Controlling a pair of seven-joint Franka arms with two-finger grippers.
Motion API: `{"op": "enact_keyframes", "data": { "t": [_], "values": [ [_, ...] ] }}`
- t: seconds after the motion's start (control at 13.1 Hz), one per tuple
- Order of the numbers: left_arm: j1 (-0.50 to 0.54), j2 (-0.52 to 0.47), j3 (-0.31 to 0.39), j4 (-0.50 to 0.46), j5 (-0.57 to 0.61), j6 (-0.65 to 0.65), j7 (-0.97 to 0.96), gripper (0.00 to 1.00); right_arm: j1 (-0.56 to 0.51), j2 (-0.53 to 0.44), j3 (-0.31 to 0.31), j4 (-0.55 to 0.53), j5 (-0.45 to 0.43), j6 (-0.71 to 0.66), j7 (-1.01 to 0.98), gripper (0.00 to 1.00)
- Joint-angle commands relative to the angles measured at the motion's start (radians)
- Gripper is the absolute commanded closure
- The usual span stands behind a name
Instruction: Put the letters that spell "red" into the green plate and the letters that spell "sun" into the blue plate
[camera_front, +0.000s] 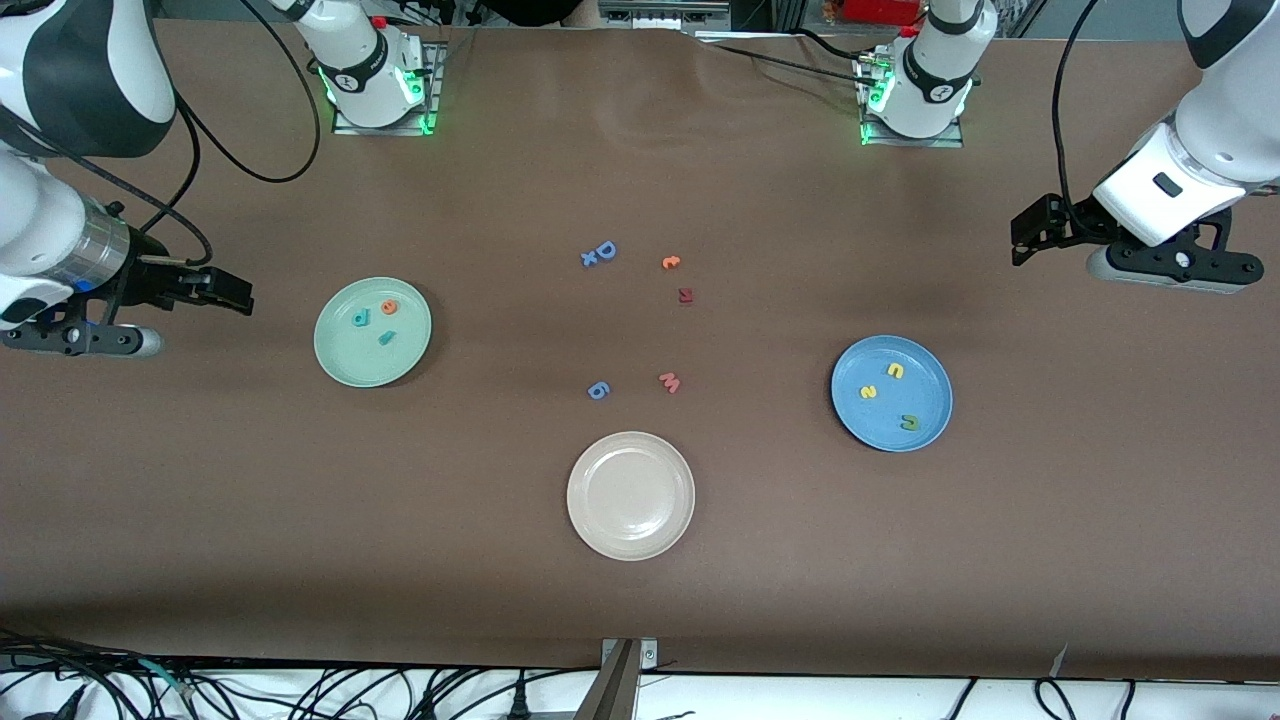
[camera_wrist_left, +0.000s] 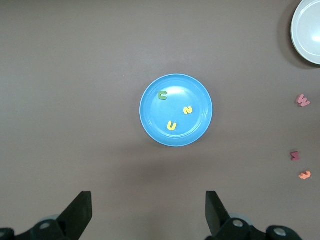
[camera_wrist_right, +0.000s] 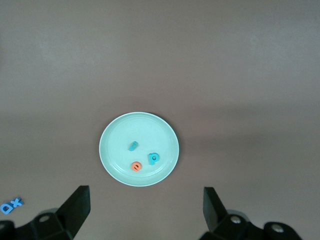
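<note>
The pale green plate (camera_front: 345, 358) lies toward the right arm's end of the table. In it are a teal "d" (camera_front: 361, 318), an orange "e" (camera_front: 389, 307) and a small teal "r" (camera_front: 387, 338). The blue plate (camera_front: 932, 398) lies toward the left arm's end and holds a yellow "z" (camera_front: 868, 392), a yellow arch letter (camera_front: 895, 370) and an olive arch letter (camera_front: 909, 422). My right gripper (camera_front: 228, 291) hangs open and empty over bare table beside the green plate (camera_wrist_right: 107, 145). My left gripper (camera_front: 1030, 236) hangs open and empty over bare table near the blue plate (camera_wrist_left: 150, 107).
A beige plate (camera_front: 630, 530) sits mid-table, nearest the front camera. Loose letters lie in the middle: a blue "D" with an "x" (camera_front: 600, 253), a small orange letter (camera_front: 670, 262), a dark red letter (camera_front: 685, 295), a pink "w" (camera_front: 669, 381) and a blue "6" (camera_front: 597, 390).
</note>
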Motion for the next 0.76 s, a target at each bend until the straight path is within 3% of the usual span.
{"op": "enact_keyframes", "data": {
  "t": [0.0, 0.69],
  "values": [
    [-0.017, -0.031, 0.027, -0.030, -0.018, 0.017, 0.035, 0.00, -0.024, -0.024, 0.031, -0.023, -0.015, 0.013, 0.011, 0.00],
    [-0.007, -0.033, 0.028, -0.026, -0.017, 0.003, 0.031, 0.00, -0.024, -0.019, 0.029, -0.018, 0.001, 0.004, 0.014, 0.00]
  ]
}}
